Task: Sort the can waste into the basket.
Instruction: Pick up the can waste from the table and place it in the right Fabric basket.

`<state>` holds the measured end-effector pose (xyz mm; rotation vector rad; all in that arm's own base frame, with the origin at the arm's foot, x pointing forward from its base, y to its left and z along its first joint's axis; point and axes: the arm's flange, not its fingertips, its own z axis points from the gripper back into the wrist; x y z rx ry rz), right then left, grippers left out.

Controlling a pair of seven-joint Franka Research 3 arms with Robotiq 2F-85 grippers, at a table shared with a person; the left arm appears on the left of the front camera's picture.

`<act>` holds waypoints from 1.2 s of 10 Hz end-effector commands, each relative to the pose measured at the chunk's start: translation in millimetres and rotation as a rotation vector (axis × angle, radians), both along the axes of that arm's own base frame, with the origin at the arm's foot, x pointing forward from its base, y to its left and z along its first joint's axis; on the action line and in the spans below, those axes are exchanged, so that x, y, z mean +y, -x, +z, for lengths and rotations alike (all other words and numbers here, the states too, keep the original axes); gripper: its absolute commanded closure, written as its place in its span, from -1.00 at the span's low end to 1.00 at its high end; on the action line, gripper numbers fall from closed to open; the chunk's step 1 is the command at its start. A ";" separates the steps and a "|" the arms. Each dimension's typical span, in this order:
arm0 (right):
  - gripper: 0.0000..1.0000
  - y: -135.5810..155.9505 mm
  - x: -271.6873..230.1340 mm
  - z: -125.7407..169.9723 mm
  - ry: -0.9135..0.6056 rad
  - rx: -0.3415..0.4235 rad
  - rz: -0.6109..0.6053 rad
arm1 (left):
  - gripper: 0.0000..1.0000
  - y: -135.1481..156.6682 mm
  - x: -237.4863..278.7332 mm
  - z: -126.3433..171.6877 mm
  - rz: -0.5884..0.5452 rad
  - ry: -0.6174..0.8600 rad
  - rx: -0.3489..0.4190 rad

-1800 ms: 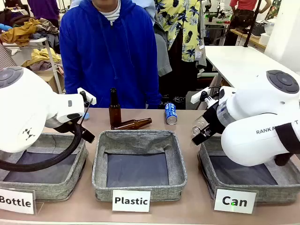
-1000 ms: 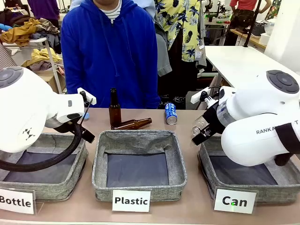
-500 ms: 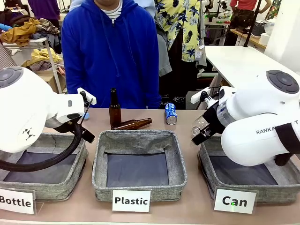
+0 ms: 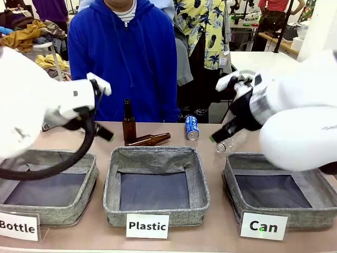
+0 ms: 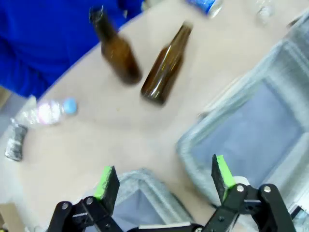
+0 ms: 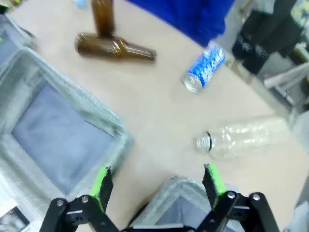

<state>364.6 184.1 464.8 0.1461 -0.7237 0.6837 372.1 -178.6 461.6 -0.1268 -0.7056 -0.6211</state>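
front: faces person point(image 4: 124, 58) across table point(image 4: 217, 221) | wrists: look down, share blue can point(image 6: 203, 69)

So the Plastic basket point(image 4: 112, 182) sits mid-table, with the Bottle basket point(image 4: 66, 212) left of it and the Can basket point(image 4: 230, 182) right. Behind it there's a standing bottle point(image 4: 128, 122), a lying bottle point(image 4: 149, 139) right beside that, then the can point(image 4: 191, 127) and a plastic bottle point(image 4: 229, 143) off behind its right corner.

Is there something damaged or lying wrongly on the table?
Nothing is spilled. One brown bottle lies on its side beside the upright bottle, the blue can lies flat, and a small grey can looks crushed.
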 end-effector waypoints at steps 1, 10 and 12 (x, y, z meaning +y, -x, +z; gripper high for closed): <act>-1.00 67.2 -44.6 45.2 -0.176 0.112 0.084 | -1.00 62.9 19.1 73.2 -0.067 0.174 0.004; -1.00 93.6 -310.3 -9.6 -1.037 0.260 -0.239 | -1.00 127.4 344.9 -2.5 0.301 0.846 0.070; -1.00 84.1 -331.8 -27.2 -1.122 0.297 -0.336 | -1.00 153.6 376.0 -37.3 0.418 0.994 0.044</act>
